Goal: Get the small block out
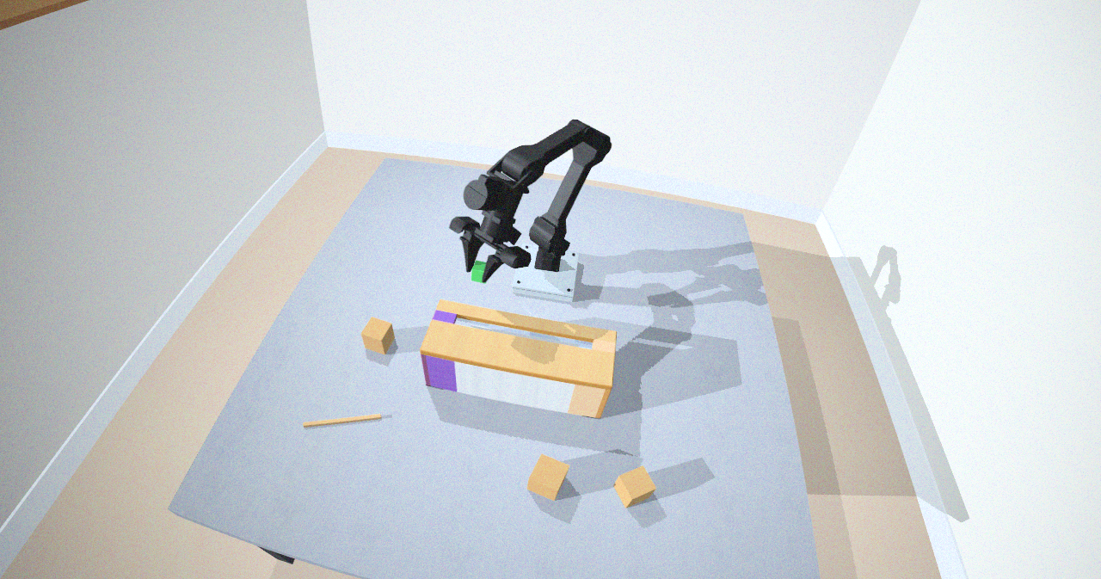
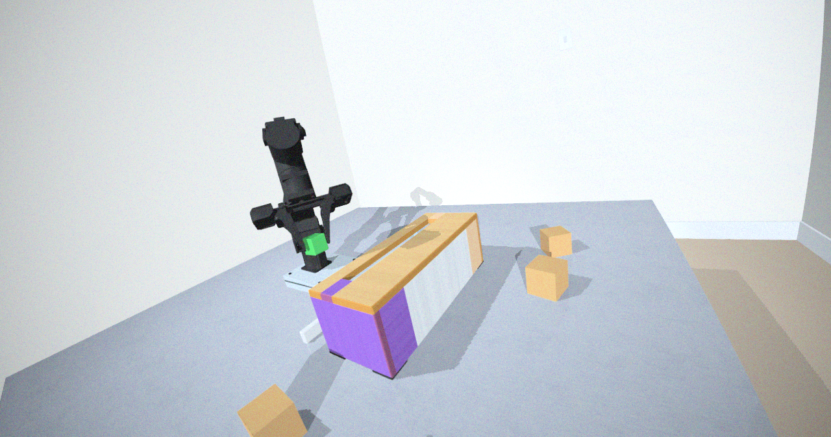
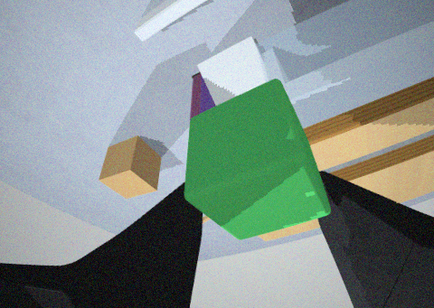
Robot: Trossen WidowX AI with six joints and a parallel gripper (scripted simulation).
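My gripper (image 1: 482,267) (image 2: 314,243) (image 3: 257,185) is shut on the small green block (image 1: 478,270) (image 2: 315,243) (image 3: 253,160) and holds it in the air, above the table and behind the box's purple end. The long tan box (image 1: 531,357) (image 2: 400,271) (image 3: 386,140) stands on the grey table (image 1: 322,452) (image 2: 581,364), with a purple end (image 1: 440,372) (image 2: 354,330) (image 3: 201,98), a clear white front and a slot along its top. The block hangs clear of the box.
Three tan cubes lie on the table: one left of the box (image 1: 378,335) (image 2: 271,414) (image 3: 130,165), two in front of it (image 1: 547,476) (image 1: 634,486) (image 2: 546,277) (image 2: 555,240). A thin wooden stick (image 1: 342,421) lies front left. A white strip (image 2: 310,334) (image 3: 187,4) lies by the purple end. The arm's base plate (image 1: 544,283) is behind the box.
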